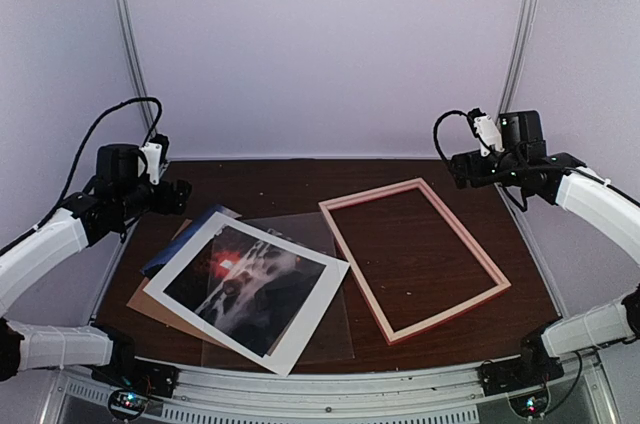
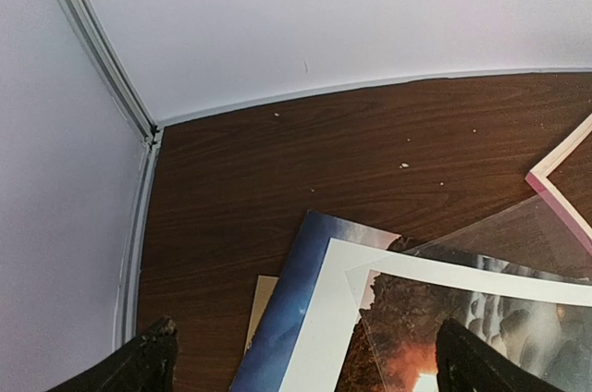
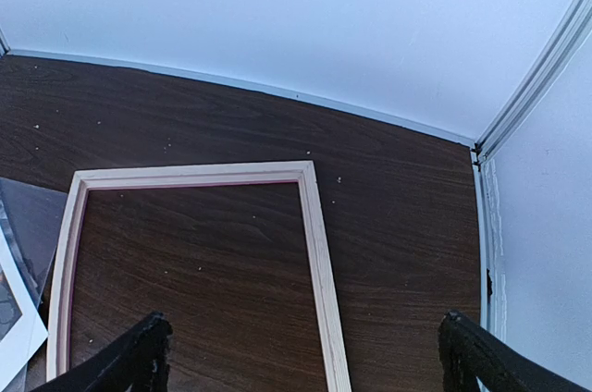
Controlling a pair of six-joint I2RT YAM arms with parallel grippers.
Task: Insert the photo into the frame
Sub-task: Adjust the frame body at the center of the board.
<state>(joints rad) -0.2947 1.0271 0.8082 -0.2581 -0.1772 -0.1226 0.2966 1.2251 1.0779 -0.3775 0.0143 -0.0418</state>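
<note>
Black fingertips (image 2: 148,364) down low in the left wrist view, spread far apart with nothing between. Belong to the left gripper (image 2: 305,364), wide open and empty, up in the air over the far left part of the table (image 1: 270,179). Same for the right gripper (image 3: 301,355): wide open, empty, up over the far right side. Just past the left gripper, a messy pile: the photo (image 1: 245,284) on top, dark with a red glow, inside a white border (image 1: 300,334). Hard to tell whether part of the photo or a loose sheet. Below, a clear sheet (image 1: 315,234), a blue print (image 1: 175,246) and a brown board (image 1: 147,301) poking out. Ahead of the right gripper, the frame (image 1: 463,232), pink, flat on the table, just beside the pile, only bare table showing inside. Looks like the very start: nothing picked up yet. Next, probably: go down to the frame with the right gripper, pinch one edge, and only later lift the photo off the pile alone, then lay it square inside the frame.
</note>
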